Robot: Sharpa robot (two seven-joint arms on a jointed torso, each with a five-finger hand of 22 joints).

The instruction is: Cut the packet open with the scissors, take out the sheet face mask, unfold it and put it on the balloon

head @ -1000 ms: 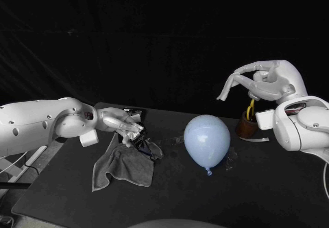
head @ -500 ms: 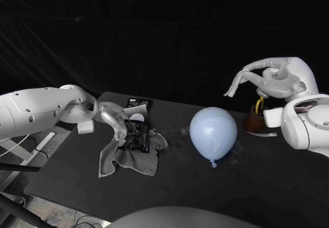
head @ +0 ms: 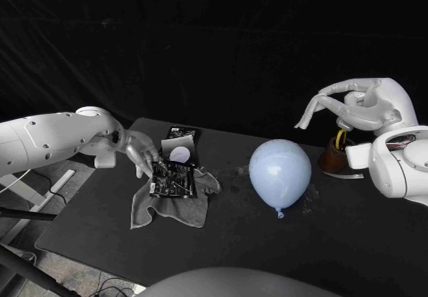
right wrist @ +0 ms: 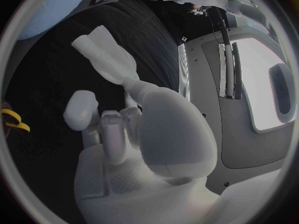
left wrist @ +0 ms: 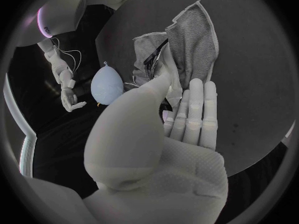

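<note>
Head view: packet (head: 175,179) is lying on the cloth (head: 169,209) on the counter (head: 268,247), left of the balloon (head: 280,172). Left hand (head: 141,156) holds straight fingers (head: 148,169) above its edge, gripping nothing. Right hand (head: 357,108) is curled, pinching a folded white sheet above the scissors (head: 339,134). So basically unfolding the sheet and putting it on the balloon is left.

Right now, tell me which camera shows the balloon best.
The head view: the whole balloon lies on the table, knot included. The left wrist view shows the balloon small and distant; the right wrist view catches a pale blue slice at the rim.
</note>
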